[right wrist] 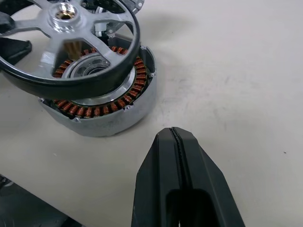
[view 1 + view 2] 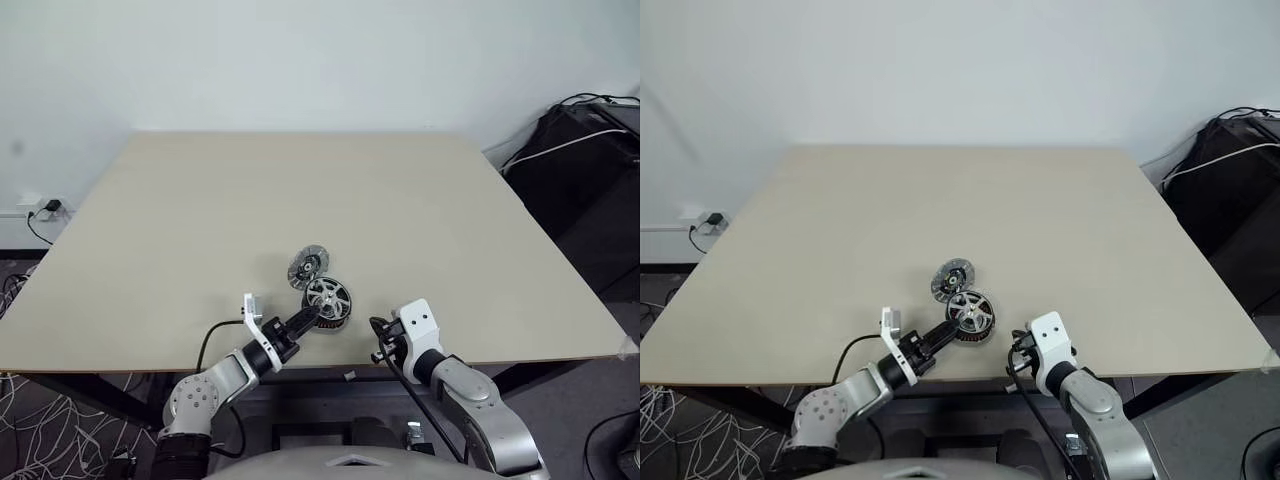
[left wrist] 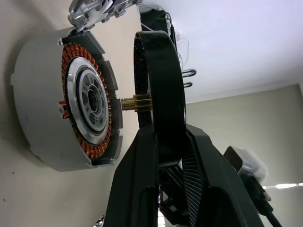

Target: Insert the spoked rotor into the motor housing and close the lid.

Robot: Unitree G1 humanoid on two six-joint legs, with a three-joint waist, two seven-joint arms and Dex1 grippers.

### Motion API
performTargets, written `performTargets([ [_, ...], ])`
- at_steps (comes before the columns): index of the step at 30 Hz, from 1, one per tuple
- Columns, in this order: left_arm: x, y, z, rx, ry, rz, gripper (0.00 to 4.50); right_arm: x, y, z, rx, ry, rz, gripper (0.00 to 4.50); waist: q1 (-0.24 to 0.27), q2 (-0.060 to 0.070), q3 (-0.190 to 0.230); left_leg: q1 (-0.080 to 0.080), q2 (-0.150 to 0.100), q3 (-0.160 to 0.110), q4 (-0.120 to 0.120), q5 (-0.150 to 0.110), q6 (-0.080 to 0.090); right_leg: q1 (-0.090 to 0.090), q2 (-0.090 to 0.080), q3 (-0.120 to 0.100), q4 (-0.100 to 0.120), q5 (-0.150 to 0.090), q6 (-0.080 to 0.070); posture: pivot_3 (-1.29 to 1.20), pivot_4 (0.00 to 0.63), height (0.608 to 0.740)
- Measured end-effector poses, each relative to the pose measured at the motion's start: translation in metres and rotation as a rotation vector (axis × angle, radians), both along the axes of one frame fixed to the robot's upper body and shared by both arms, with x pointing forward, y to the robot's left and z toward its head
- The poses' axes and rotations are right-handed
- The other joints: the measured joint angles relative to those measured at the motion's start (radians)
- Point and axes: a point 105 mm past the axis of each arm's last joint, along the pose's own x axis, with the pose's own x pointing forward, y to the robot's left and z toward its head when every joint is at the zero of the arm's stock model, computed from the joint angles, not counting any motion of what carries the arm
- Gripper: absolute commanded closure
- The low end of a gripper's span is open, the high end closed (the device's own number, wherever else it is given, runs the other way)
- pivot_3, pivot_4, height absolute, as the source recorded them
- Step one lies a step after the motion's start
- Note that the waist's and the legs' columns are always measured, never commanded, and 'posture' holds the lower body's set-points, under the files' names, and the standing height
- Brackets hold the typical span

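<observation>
My left gripper point(image 2: 306, 319) is shut on the dark rim of the spoked rotor point(image 2: 327, 297) and holds it just above the motor housing point(image 1: 118, 118). In the left wrist view the rotor's brass shaft point(image 3: 137, 102) points at the housing's central hub point(image 3: 90, 99), with a small gap between rotor and copper windings. The lid point(image 2: 309, 265), a ribbed grey disc, leans on the table right behind the housing. To the right of the housing, apart from it, my right gripper point(image 1: 174, 139) is shut with nothing in it.
The housing stands near the front edge of the beige table point(image 2: 300, 190). Black equipment with cables point(image 2: 590, 150) sits off the table's far right. A wall socket point(image 2: 40, 208) is at the left.
</observation>
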Motion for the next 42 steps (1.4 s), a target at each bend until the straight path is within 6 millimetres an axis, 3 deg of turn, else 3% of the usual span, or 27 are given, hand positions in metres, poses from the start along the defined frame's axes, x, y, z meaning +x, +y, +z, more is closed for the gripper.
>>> performTargets([
  [14, 0.005, -0.003, -0.007, 0.029, 0.006, -0.004, 4.11, 0.000, 0.000, 0.002, 0.000, -0.006, 0.001, 4.50, 0.000, 0.000, 0.000, 0.000, 0.000, 0.000, 0.000, 0.000, 0.000, 0.000, 0.000, 0.000, 0.000, 0.000, 0.000, 0.00, 0.000, 0.740],
  [24, 0.009, 0.000, -0.004, 0.010, -0.017, 0.013, 0.97, 0.002, 0.000, 0.003, -0.001, -0.012, 0.000, 4.50, 0.001, 0.000, 0.000, 0.000, 0.000, 0.000, 0.000, 0.000, 0.000, 0.000, 0.000, 0.000, 0.000, 0.000, 0.000, 0.00, 0.000, 0.740],
  [30, 0.007, 0.010, -0.002, 0.032, -0.025, 0.052, 0.97, 0.002, 0.000, 0.003, -0.001, -0.014, -0.002, 4.50, 0.000, 0.001, -0.001, 0.000, 0.001, 0.000, 0.000, 0.000, 0.000, 0.000, 0.000, 0.000, 0.000, -0.001, 0.001, 0.00, 0.000, 0.740],
  [37, 0.006, 0.039, 0.015, 0.056, -0.107, 0.156, 0.97, 0.004, 0.003, 0.004, 0.003, -0.020, 0.005, 4.50, 0.000, 0.002, -0.001, -0.001, 0.001, 0.000, 0.000, 0.000, 0.000, 0.000, -0.001, 0.000, 0.000, 0.000, -0.001, 0.00, 0.000, 0.740],
  [42, 0.001, 0.052, 0.018, 0.179, -0.178, 0.172, 0.97, 0.010, 0.007, 0.009, 0.010, -0.044, 0.024, 4.50, -0.001, 0.001, -0.001, -0.001, 0.001, 0.000, 0.000, 0.000, 0.000, -0.001, -0.001, 0.000, 0.000, 0.001, -0.001, 0.00, 0.000, 0.740],
])
